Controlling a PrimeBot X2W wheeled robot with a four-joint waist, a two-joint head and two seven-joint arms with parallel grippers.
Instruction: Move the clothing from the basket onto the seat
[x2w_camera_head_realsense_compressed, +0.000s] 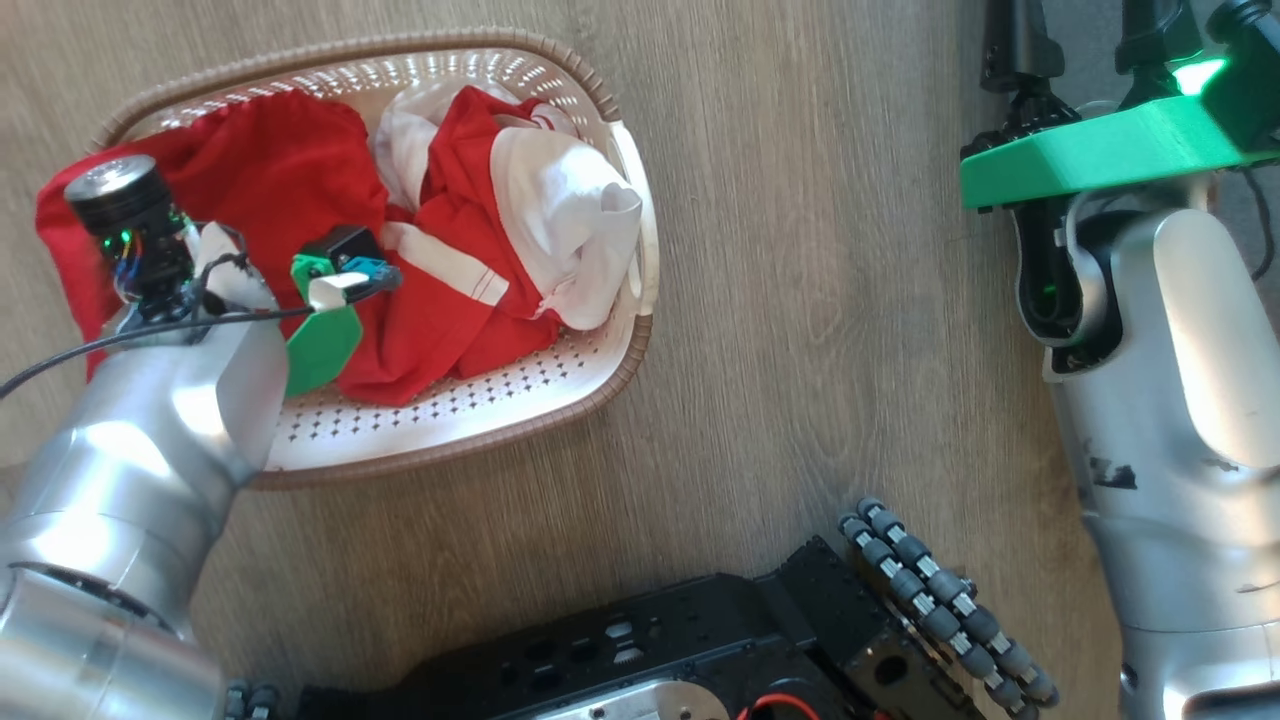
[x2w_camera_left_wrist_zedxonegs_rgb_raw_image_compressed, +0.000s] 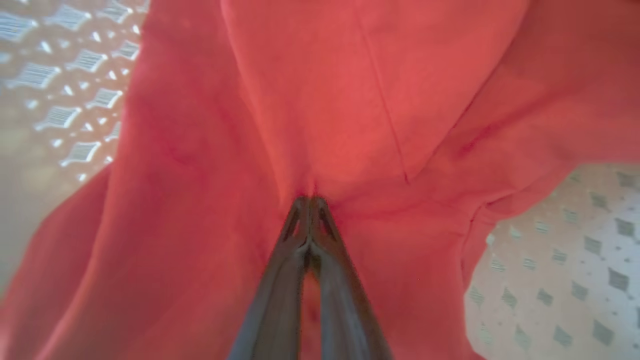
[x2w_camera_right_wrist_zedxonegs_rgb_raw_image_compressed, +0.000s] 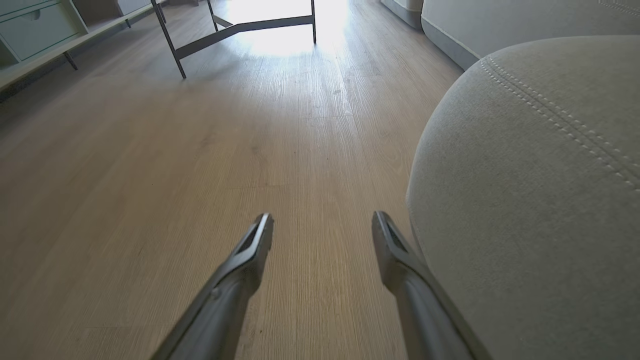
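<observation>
1. The clothes (x2w_camera_head_realsense_compressed: 300, 170) are all in the basket (x2w_camera_head_realsense_compressed: 470, 415), which sits on the wood floor (x2w_camera_head_realsense_compressed: 800, 300) in the upper left of the head view. A plain red piece (x2w_camera_head_realsense_compressed: 70, 240) spills over the left rim. The red-and-white striped piece (x2w_camera_head_realsense_compressed: 450, 265) is bunched up in the middle and to the right.
2. The left claw (x2w_camera_left_wrist_zedxonegs_rgb_raw_image_compressed: 310, 202) is in the lower middle of the left wrist view, fingers pressed tight together. A fold of red cloth is caught right at the tips, and you can see the fabric puckering in toward them. I can't tell which of the two pieces it is from here.
3. The right claw (x2w_camera_right_wrist_zedxonegs_rgb_raw_image_compressed: 322, 222) is spread wide with nothing in it. It hangs over bare floor, just beside the rounded corner of the grey seat (x2w_camera_right_wrist_zedxonegs_rgb_raw_image_compressed: 525, 200) on the right of that view.
4. Handling-wise, this stuff looks soft, light and floppy, with zero stiffness. I expect it to droop and swing once lifted, and it may drag its neighbour along or catch on the rim.
5. A tip-pinch on a single fold looks thin to me and could slide out. If I were re-grabbing, I'd go for a thick bunch near the middle of one piece, not an edge or the white panel.
6. There's nothing on the part of the seat I can see, so I reckon the job is barely started.
</observation>
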